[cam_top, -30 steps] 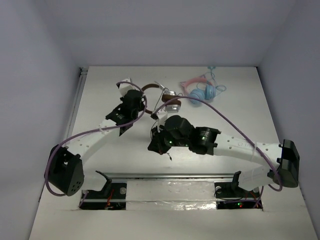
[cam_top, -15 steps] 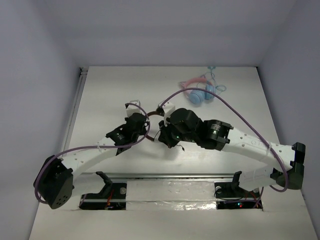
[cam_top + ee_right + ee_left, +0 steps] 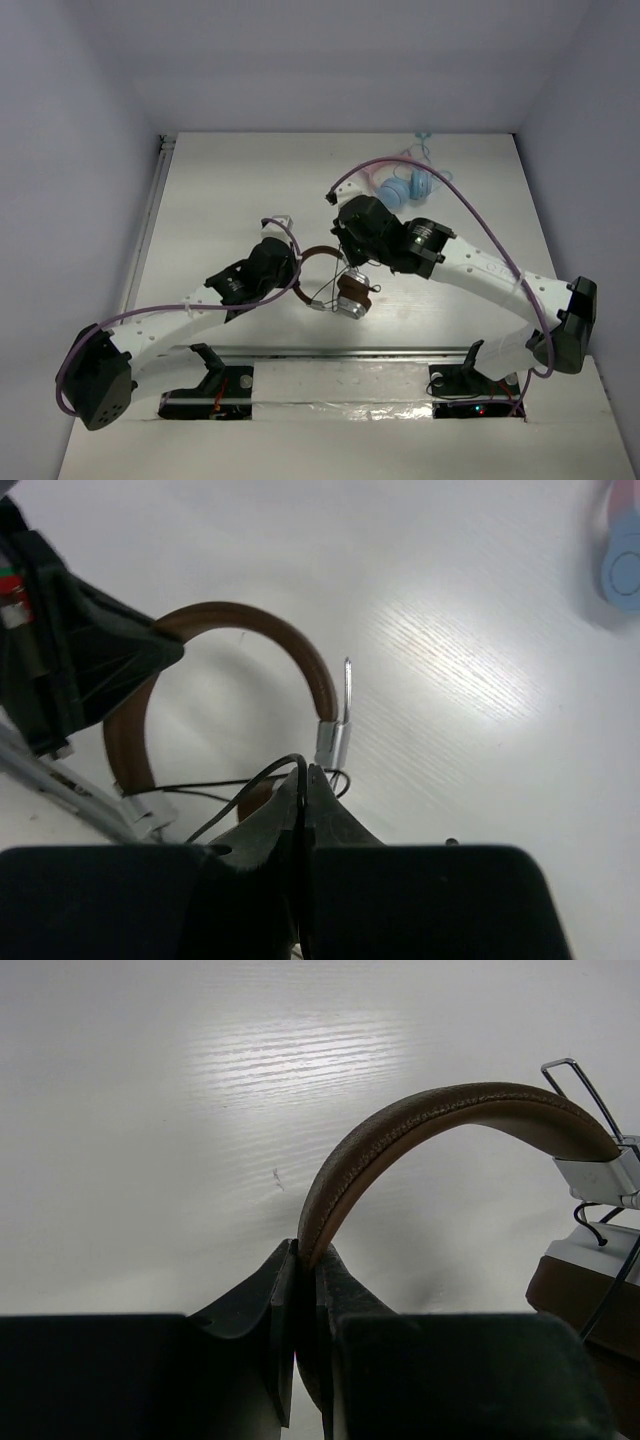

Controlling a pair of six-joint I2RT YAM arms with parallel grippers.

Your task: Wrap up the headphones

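The headphones (image 3: 340,285) hang between my two grippers over the middle of the table, brown headband (image 3: 320,251) up, silver-and-brown earcups (image 3: 353,298) below. My left gripper (image 3: 293,283) is shut on the left end of the headband (image 3: 400,1135), pinched at the fingertips in the left wrist view. My right gripper (image 3: 351,257) is shut on the thin dark cable (image 3: 240,795), which loops out from between the fingers just under the silver slider (image 3: 330,745). The cable strands run across the open loop of the headband.
Smaller pink-and-light-blue headphones (image 3: 405,185) lie at the far right of the table, partly behind my right arm's purple hose. A metal rail (image 3: 340,352) runs along the near edge by the arm bases. White walls enclose the table on three sides.
The left arm has carried the headphones from the far middle of the table toward the near edge. The right gripper has swung from low left to above the headphones, holding the cable.
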